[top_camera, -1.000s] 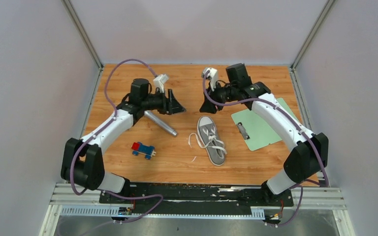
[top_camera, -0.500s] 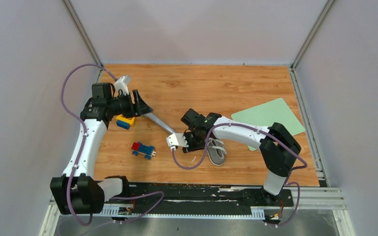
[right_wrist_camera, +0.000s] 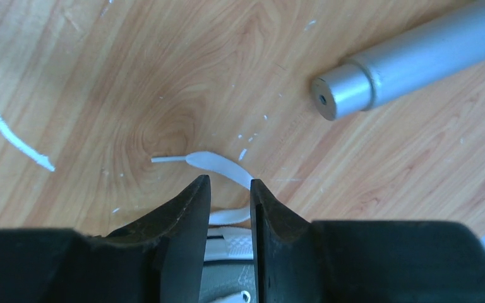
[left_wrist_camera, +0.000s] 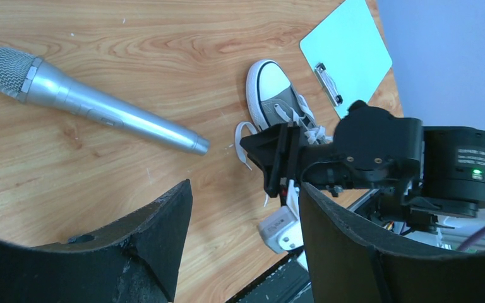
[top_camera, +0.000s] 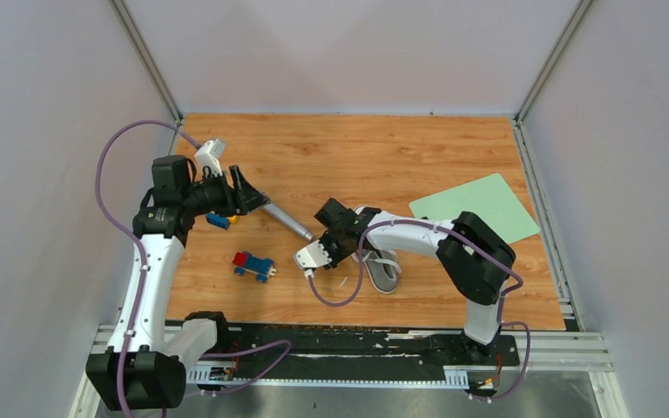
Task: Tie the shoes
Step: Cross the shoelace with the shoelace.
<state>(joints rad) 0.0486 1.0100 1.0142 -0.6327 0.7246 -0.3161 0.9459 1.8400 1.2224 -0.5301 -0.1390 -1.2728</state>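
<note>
The grey sneaker (left_wrist_camera: 276, 96) with its white toe cap lies on the wooden table, right of centre; in the top view my right arm covers most of the shoe (top_camera: 386, 272). My right gripper (right_wrist_camera: 227, 186) hangs low at the shoe's left side, jaws a narrow gap apart. A loose white lace (right_wrist_camera: 220, 165) curls on the wood just past its fingertips (right_wrist_camera: 192, 208), and another strip of lace lies in the gap, not pinched. My left gripper (top_camera: 248, 190) is raised at the left, wide open and empty (left_wrist_camera: 246, 246), well away from the shoe.
A silver microphone (top_camera: 284, 219) lies between the arms, its end (right_wrist_camera: 341, 95) close to my right gripper. A red and blue toy car (top_camera: 253, 264) sits in front, a yellow and blue block (top_camera: 219, 219) under my left gripper, a green clipboard (top_camera: 479, 205) to the right.
My right arm swung from the back of the table down to the shoe's left side, its jaws narrowing. My left arm drew back to the left, uncovering the block.
</note>
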